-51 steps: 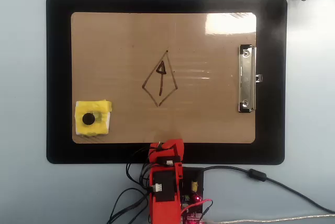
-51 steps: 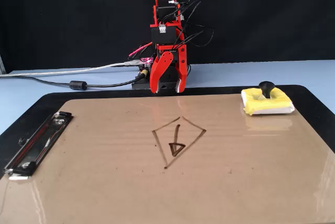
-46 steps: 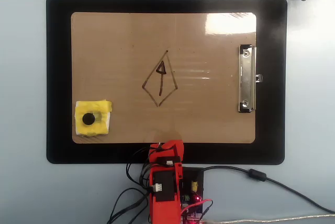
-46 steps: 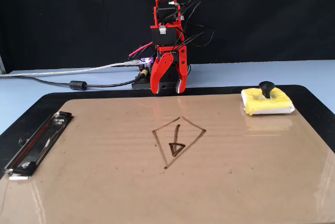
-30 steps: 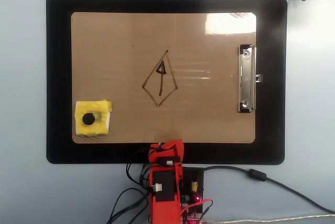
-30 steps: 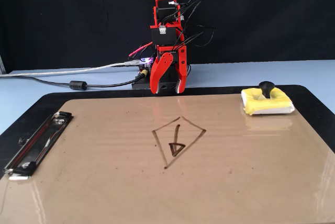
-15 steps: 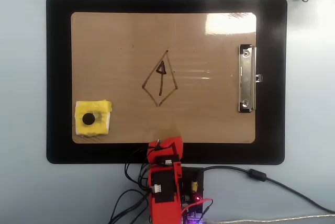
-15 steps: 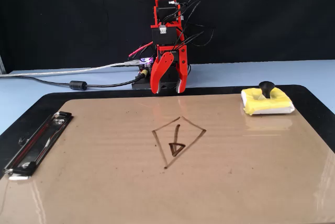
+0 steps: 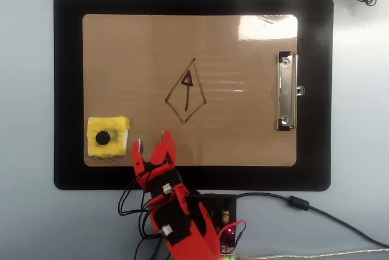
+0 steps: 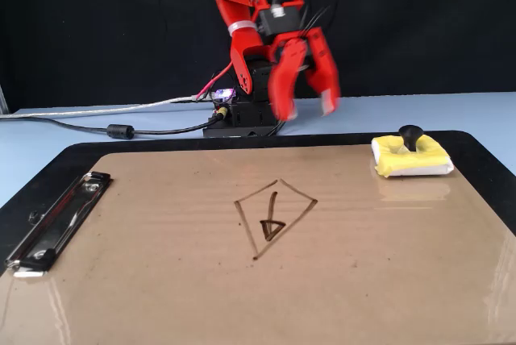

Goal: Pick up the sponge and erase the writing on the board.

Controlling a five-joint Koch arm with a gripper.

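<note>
The yellow sponge [image 9: 107, 137] with its black knob lies on the board's lower left corner in the overhead view, at right [image 10: 410, 156] in the fixed view. The tan board [image 9: 243, 132] [image 10: 161, 280] carries the writing [image 9: 186, 92] [image 10: 272, 216], a dark kite outline with a small triangle, at its middle. My red gripper [image 9: 151, 141] [image 10: 307, 106] hangs open in the air over the board's near edge, a short way from the sponge and not touching it. Nothing is between its fingers.
A black mat [image 9: 67, 90] lies under the board. The silver clip [image 9: 287, 92] [image 10: 56, 220] sits on the board's short edge opposite the sponge. Cables [image 10: 121, 129] and the arm's base [image 9: 213, 211] lie on the pale blue table behind the mat.
The arm has lifted from its folded rest, swung towards the sponge's side, and the gripper has opened wide. Sponge, board and writing have not moved.
</note>
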